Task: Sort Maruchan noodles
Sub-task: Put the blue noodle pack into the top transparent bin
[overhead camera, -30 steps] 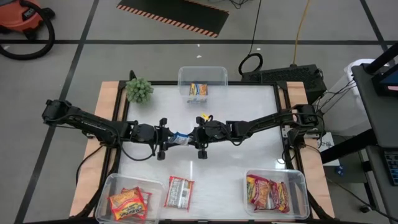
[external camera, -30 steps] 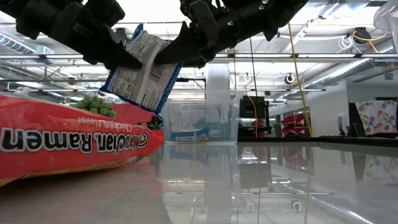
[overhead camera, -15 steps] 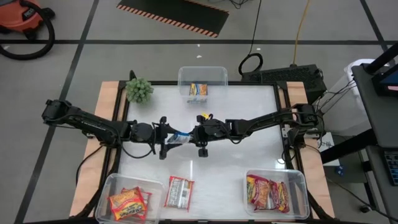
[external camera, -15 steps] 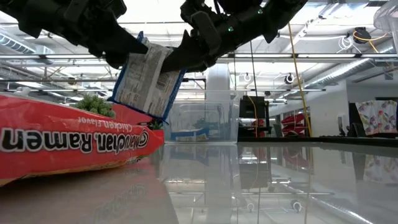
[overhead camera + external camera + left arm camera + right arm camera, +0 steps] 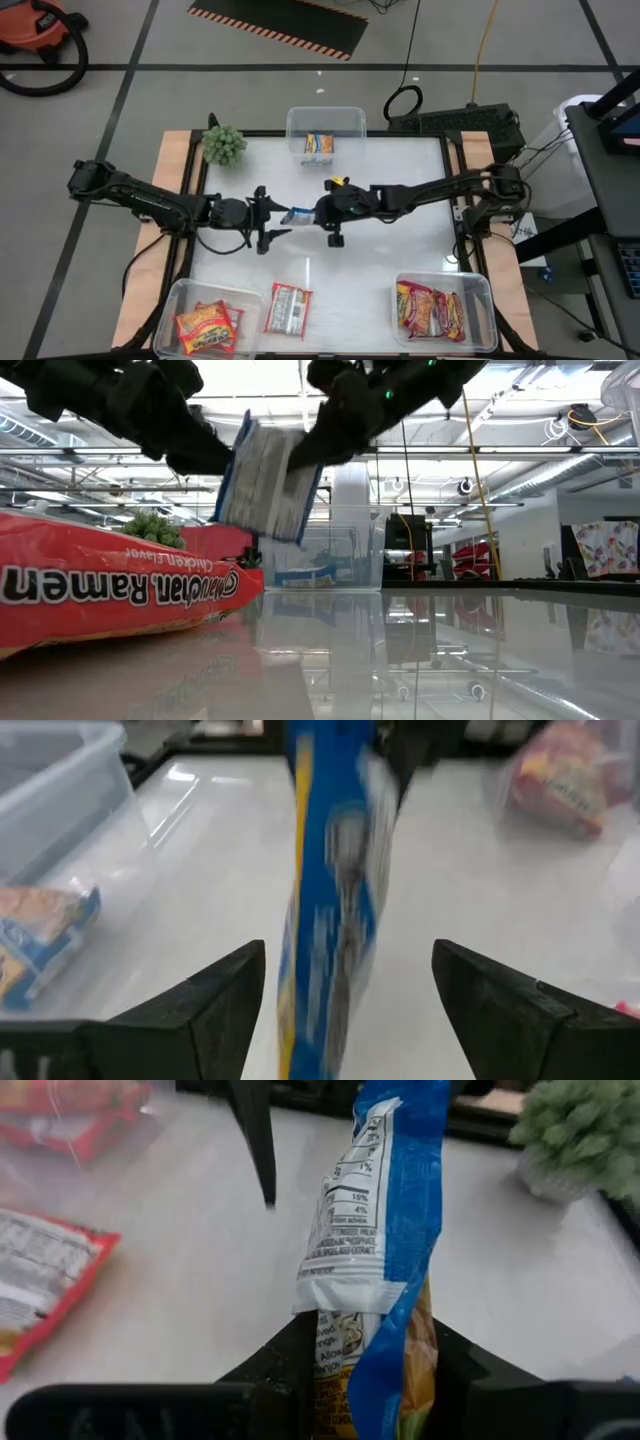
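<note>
Holding one blue packet: right hand

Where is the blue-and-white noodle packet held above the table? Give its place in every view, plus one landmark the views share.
High view: blue-and-white packet at table centre, between both grippers.
Low view: upper centre-left, hanging in the air.
Left wrist view: centre, edge-on between open fingers.
Right wrist view: centre, clamped in the right gripper.
Shared landmark: green plant.

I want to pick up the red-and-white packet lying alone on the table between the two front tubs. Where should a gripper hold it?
The red-and-white noodle packet lies flat, so come from straight above and pinch across its narrow width near the middle; its long sides look free of both tubs.
</note>
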Action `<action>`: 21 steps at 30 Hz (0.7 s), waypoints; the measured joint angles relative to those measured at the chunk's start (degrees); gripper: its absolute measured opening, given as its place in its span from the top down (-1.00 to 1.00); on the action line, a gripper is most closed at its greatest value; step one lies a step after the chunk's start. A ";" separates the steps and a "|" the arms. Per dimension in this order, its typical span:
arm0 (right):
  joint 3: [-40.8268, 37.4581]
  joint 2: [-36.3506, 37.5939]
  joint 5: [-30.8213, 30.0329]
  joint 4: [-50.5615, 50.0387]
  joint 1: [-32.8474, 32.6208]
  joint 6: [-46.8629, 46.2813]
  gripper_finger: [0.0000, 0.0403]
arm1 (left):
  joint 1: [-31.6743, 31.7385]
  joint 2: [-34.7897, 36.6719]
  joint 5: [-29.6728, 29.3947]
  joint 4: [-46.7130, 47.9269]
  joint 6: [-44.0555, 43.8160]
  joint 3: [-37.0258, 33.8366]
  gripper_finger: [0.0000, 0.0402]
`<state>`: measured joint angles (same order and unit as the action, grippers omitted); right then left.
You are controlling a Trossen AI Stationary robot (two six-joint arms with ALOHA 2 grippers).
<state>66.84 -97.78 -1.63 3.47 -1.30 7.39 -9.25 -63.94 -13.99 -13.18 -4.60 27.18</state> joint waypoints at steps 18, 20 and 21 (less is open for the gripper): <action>0.06 16.10 -12.16 -7.63 5.07 14.77 0.50 | 1.45 0.00 1.33 3.24 -2.15 -0.02 -0.45; 0.03 16.20 -12.55 -6.68 6.49 16.82 0.50 | 1.45 0.02 2.27 3.22 -2.14 -0.02 -0.45; 0.04 16.20 -13.29 -5.43 7.18 17.88 0.50 | 1.45 0.02 2.50 3.24 -1.99 -0.02 -0.45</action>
<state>66.88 -81.58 -14.92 -1.95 5.88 25.27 -7.79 -63.92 -11.49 -9.93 -6.60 27.16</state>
